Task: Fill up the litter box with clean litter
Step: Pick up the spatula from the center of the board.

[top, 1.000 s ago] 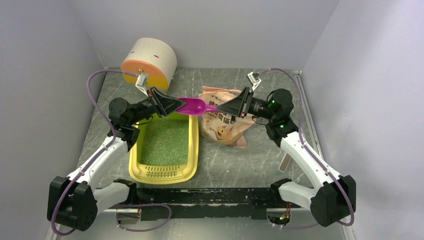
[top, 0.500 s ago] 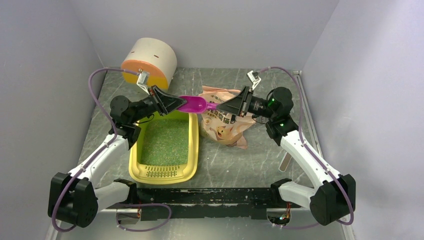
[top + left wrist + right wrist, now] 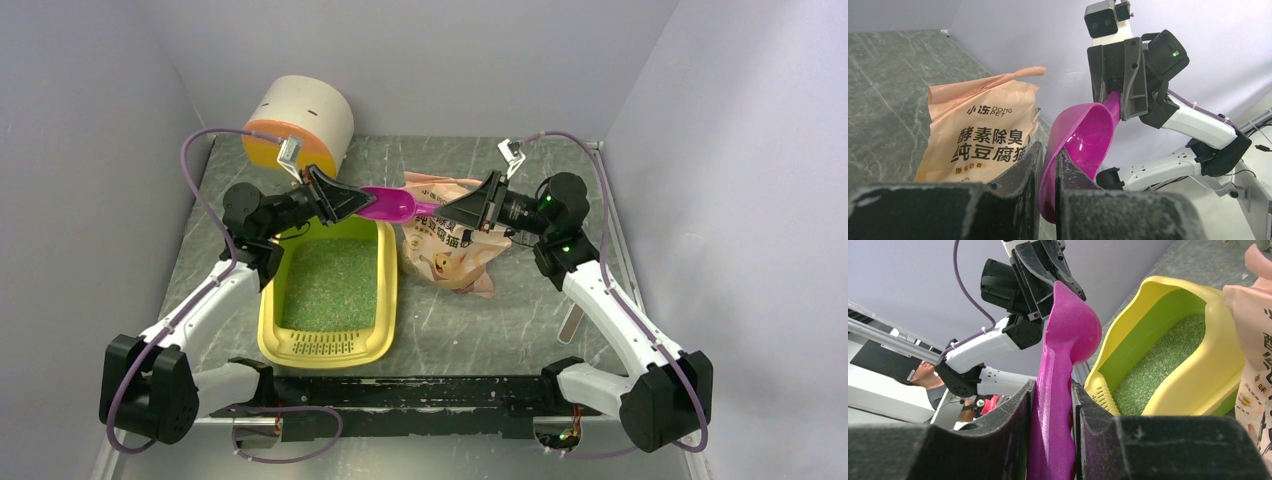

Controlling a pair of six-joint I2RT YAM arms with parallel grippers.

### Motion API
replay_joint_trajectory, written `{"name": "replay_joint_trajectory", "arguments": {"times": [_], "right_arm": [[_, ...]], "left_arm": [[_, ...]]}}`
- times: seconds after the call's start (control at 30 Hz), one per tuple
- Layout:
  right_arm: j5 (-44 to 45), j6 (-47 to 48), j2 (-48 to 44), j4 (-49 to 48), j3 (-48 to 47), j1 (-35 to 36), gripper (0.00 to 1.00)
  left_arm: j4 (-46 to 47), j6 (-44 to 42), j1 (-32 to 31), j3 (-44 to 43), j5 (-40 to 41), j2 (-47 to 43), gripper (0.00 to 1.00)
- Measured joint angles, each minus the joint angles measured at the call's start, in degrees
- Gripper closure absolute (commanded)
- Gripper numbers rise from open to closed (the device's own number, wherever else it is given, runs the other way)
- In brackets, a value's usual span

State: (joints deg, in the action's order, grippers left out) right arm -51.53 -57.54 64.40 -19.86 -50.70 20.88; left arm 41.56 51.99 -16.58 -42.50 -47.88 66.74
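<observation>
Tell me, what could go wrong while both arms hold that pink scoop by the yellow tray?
1. Both the left gripper and the right gripper clamp the scoop; if the arms move unevenly, it may twist or slip free.
2. The left gripper pinches only the bowl's thin rim, so the scoop could drop onto the litter box and scatter litter.
3. The bag stands close by; a swing might topple it.

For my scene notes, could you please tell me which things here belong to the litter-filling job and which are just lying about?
Job: litter box, clean litter, magenta scoop gripped by left gripper and right gripper, printed bag.
Lying about: white cylinder with orange end.
</observation>
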Motion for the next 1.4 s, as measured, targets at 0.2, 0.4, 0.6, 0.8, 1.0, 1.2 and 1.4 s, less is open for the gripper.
{"name": "replay_joint_trajectory", "arguments": {"times": [0.2, 0.4, 0.6, 0.8, 1.0, 1.2, 1.4], "right_arm": [[0.2, 0.1, -0.4, -0.3, 0.0, -0.2, 0.78], [0.3, 0.1, -0.4, -0.1, 0.0, -0.2, 0.63], [0.3, 0.1, -0.4, 0.1, 0.0, -0.2, 0.55], [0.3, 0.0, -0.4, 0.0, 0.0, -0.3, 0.74], [0.6, 0.7, -0.5, 0.0, 0.0, -0.3, 0.98], [1.7, 2.1, -0.7, 2.4, -0.2, 0.3, 1.0], [4.9, 6.3, -1.0, 11.1, -3.4, 0.2, 1.0]], "left_arm": [[0.3, -0.2, 0.0, -1.2, -1.1, 1.1, 0.95], [1.6, -0.1, 0.0, -1.2, -1.4, 1.7, 0.95], [2.0, -0.2, 0.0, -1.2, -1.6, 2.1, 0.95], [2.4, -0.1, 0.0, -1.4, -1.9, 2.7, 0.95], [3.2, 0.8, 0.1, -1.7, -2.5, 3.3, 0.89], [2.7, -0.1, -0.9, -1.7, -3.8, 3.7, 0.34], [-5.5, -5.6, -1.5, -4.3, -2.2, 2.6, 0.03]]}}
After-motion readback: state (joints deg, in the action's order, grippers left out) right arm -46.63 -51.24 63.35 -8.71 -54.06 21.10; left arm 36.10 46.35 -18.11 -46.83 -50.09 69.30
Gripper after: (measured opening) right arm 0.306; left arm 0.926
